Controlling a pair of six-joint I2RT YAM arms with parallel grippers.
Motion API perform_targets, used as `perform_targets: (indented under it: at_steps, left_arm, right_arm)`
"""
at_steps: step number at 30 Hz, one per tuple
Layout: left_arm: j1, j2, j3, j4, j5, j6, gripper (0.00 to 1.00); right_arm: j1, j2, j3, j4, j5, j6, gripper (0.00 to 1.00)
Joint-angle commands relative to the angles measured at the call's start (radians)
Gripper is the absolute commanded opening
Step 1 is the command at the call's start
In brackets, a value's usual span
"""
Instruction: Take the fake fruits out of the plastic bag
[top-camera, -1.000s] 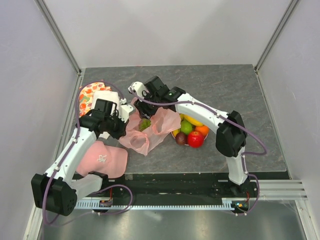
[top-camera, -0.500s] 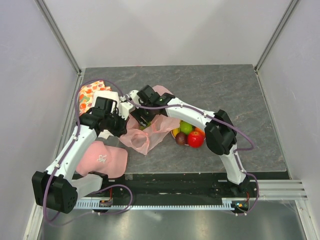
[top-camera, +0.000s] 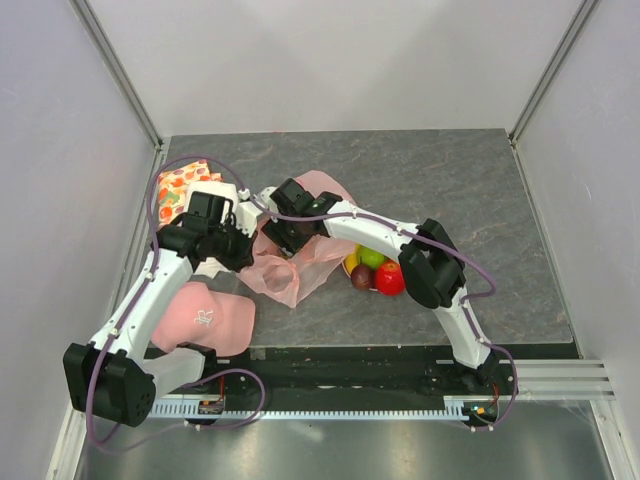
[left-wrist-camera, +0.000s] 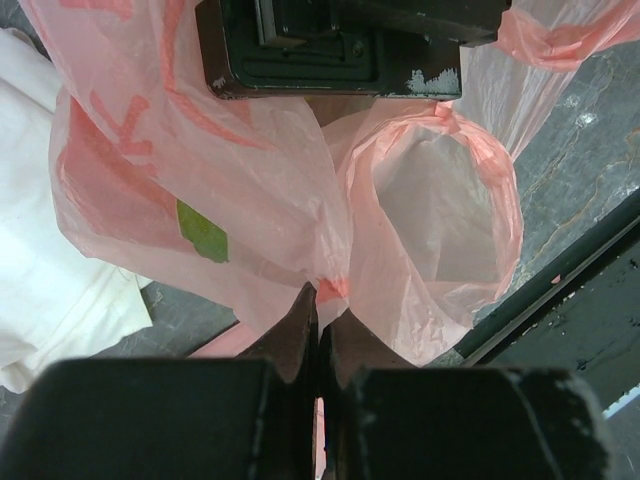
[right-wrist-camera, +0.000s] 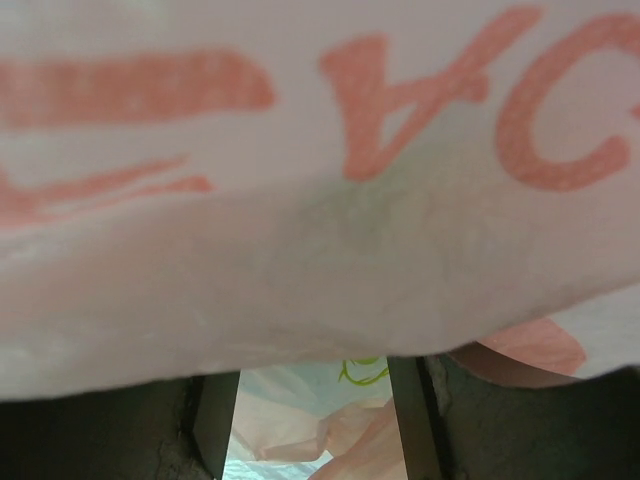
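The left gripper (left-wrist-camera: 318, 310) is clamping tight on the flimsy plastic bag (left-wrist-camera: 430, 200) at its gathered film, as the right gripper (right-wrist-camera: 312, 385), jaws parted, is reaching in for a light, slick green fruit (left-wrist-camera: 203, 232).

**Four fruits, one bag, two cloths, two arms**

One plastic bag (top-camera: 290, 275) lies on the counter (top-camera: 480, 200). Beside it four fruits show in a cluster: one green apple (top-camera: 372, 257), one red apple (top-camera: 389, 279), one dark plum (top-camera: 361, 277) and one yellow fruit (top-camera: 352, 264), partly hidden. One green patch (left-wrist-camera: 203, 232) shows through the bag's film. There are two cloths: one fruit-printed cloth (top-camera: 178, 186) and one white cloth (top-camera: 205, 315). Two arms are in view: the left arm (top-camera: 150, 295) and the right arm (top-camera: 440, 275).
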Motion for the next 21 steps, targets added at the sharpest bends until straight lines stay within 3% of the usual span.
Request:
perform_targets:
  at_steps: [1,12,21]
  left_arm:
    - [-0.001,-0.005,0.064,0.017,0.033,-0.029,0.02]
    - [-0.001,-0.075,0.038,-0.038,0.066,-0.034,0.02]
    - [-0.001,-0.103,0.028,-0.043,0.063,-0.018,0.02]
  right_arm:
    - [0.021,-0.025,0.031,-0.010,-0.004,0.008,0.63]
    - [0.056,0.019,0.036,-0.003,0.079,0.080,0.62]
    - [0.074,0.044,0.031,-0.010,0.156,0.082,0.45]
